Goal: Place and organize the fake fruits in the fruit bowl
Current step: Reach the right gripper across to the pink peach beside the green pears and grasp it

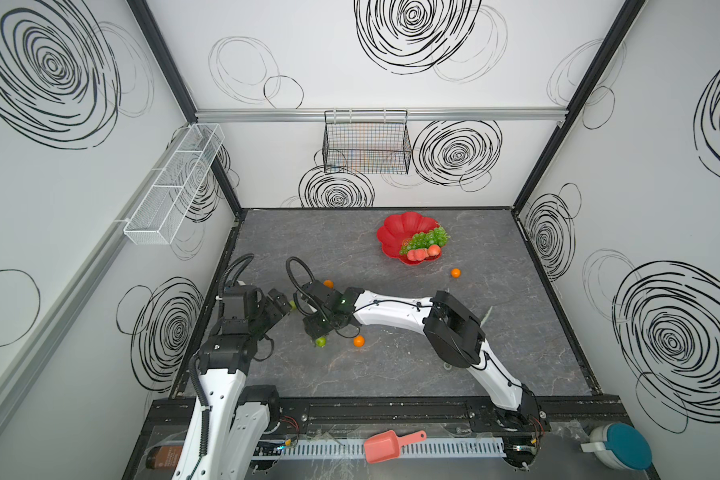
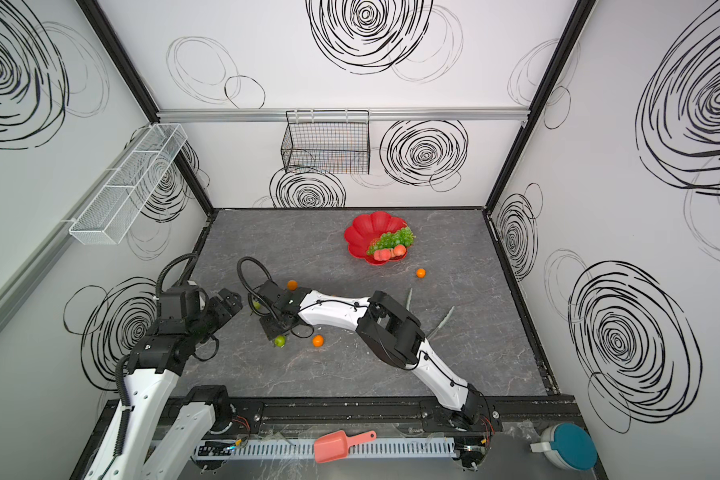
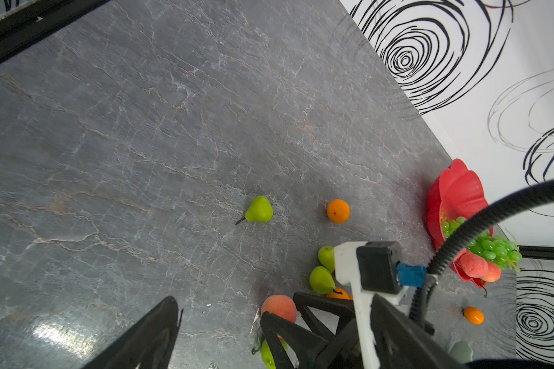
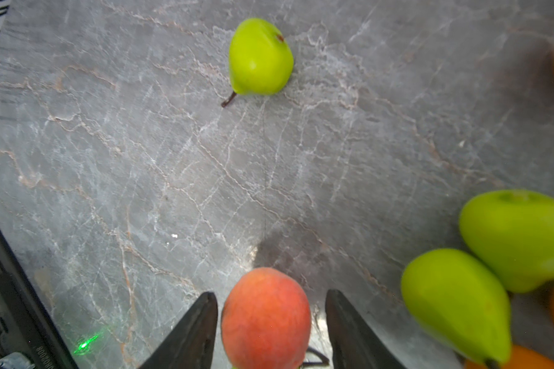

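My right gripper (image 4: 271, 294) is open and straddles a pink-red peach (image 4: 266, 319) on the table, with a gap showing beside the fingers. In both top views it (image 1: 316, 328) points down at the left-centre of the table. My left gripper (image 3: 275, 298) is open and empty, just left of it (image 1: 281, 305). Green pears (image 4: 259, 57) (image 4: 454, 303) (image 4: 518, 236) lie close by, one (image 1: 320, 341) near an orange (image 1: 358, 341). More oranges (image 1: 328, 284) (image 1: 455, 272) lie loose. The red fruit bowl (image 1: 395, 232) at the back holds grapes (image 1: 429, 237) and peaches (image 1: 416, 254).
A salmon scoop (image 1: 387, 446) and a teal-lidded container (image 1: 618, 446) sit on the front rail. A black wire basket (image 1: 366, 145) hangs on the back wall, a white mesh shelf (image 1: 171, 187) on the left wall. The right arm (image 1: 454, 324) stretches across the table's middle.
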`<state>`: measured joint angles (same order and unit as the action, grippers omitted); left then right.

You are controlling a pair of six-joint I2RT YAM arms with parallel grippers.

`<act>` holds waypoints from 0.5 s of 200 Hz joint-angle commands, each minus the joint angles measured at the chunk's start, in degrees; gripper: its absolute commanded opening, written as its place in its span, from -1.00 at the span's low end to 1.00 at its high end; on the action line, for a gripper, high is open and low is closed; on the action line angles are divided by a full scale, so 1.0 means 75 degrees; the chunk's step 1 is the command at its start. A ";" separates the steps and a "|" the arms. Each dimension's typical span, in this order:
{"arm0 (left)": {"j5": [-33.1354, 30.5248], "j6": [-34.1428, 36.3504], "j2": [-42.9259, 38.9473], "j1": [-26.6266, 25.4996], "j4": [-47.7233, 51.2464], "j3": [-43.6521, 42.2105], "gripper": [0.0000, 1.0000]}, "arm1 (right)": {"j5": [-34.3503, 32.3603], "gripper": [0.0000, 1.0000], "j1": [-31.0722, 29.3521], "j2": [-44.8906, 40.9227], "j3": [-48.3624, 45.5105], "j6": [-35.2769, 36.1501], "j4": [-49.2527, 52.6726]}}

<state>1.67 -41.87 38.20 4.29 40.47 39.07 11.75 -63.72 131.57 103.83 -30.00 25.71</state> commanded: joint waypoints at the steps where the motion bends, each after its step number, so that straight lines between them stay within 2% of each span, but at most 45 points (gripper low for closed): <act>1: 0.0058 -0.0087 -0.0018 0.0095 -0.0238 -0.0002 0.92 | -0.0031 0.16 0.0024 0.0140 0.0243 -0.0031 0.0273; 58: 0.0193 -0.0113 -0.0029 0.0103 -0.0310 -0.0105 0.92 | 0.0032 0.13 0.0070 0.0293 0.0281 -0.0055 0.0329; 100: 0.0209 -0.0125 -0.0007 0.0119 -0.0345 -0.0111 0.92 | 0.0106 0.03 0.0083 0.0305 0.0310 -0.0043 0.0335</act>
<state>2.96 -42.09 38.20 4.58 40.07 38.72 12.49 -63.35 132.94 104.36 -30.02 26.65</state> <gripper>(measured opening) 0.961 0.528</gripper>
